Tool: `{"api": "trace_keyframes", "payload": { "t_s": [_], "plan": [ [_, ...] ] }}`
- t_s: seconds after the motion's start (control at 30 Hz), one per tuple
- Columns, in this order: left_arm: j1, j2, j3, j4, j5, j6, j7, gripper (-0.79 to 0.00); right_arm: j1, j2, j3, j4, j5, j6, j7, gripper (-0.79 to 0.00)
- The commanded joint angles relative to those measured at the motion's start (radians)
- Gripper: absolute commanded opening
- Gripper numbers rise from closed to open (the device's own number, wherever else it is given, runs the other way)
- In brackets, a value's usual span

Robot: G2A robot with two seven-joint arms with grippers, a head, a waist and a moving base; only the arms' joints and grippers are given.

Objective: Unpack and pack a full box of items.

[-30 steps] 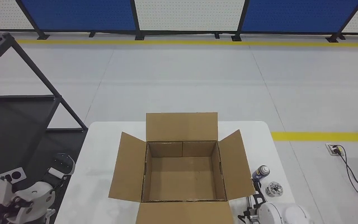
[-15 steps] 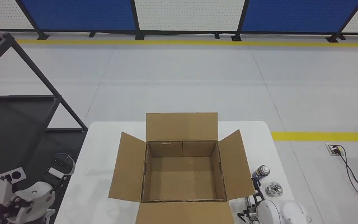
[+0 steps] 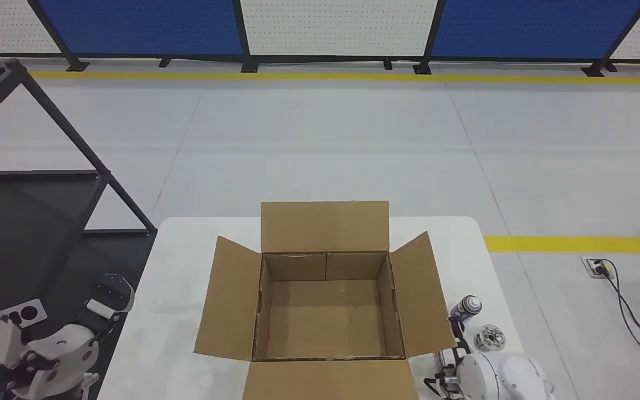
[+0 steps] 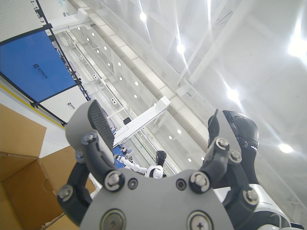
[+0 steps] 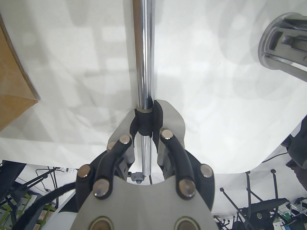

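An open cardboard box (image 3: 325,318) with all flaps spread sits mid-table, and its inside looks bare. My right gripper (image 5: 146,118) is shut on a shiny metal rod (image 5: 143,48) that points out over the white table, just right of the box's right flap (image 5: 14,77). In the top view the rod (image 3: 466,310) stands off the box's right side, left of the right arm (image 3: 490,382). My left gripper (image 4: 156,120) is open and holds nothing. It is aimed up at the ceiling beside the box (image 4: 21,168), at the table's left front corner (image 3: 55,362).
A round metal part (image 5: 283,48) lies on the table close to the rod's right, also visible from above (image 3: 488,337). The white table (image 3: 175,300) has bare strips left and right of the box. A dark frame (image 3: 60,150) stands off the left.
The right arm has shifted slightly left at the table's front right, now holding the rod. The box and the left arm have not moved.
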Motion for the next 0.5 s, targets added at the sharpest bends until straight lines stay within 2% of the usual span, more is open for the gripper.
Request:
{"api": "trace_keyframes", "payload": {
  "t_s": [0.0, 0.2, 0.47],
  "plan": [
    [0.000, 0.000, 0.000, 0.000, 0.000, 0.000, 0.000, 0.000, 0.001, -0.001, -0.002, 0.002, -0.002, -0.001, -0.001, -0.785],
    [0.000, 0.000, 0.000, 0.000, 0.000, 0.000, 0.000, 0.000, -0.020, 0.000, 0.021, -0.037, -0.004, 0.006, -0.007, -0.785],
    [0.000, 0.000, 0.000, 0.000, 0.000, 0.000, 0.000, 0.000, -0.122, 0.013, 0.139, -0.187, 0.006, 0.007, -0.011, -0.785]
  ]
}}
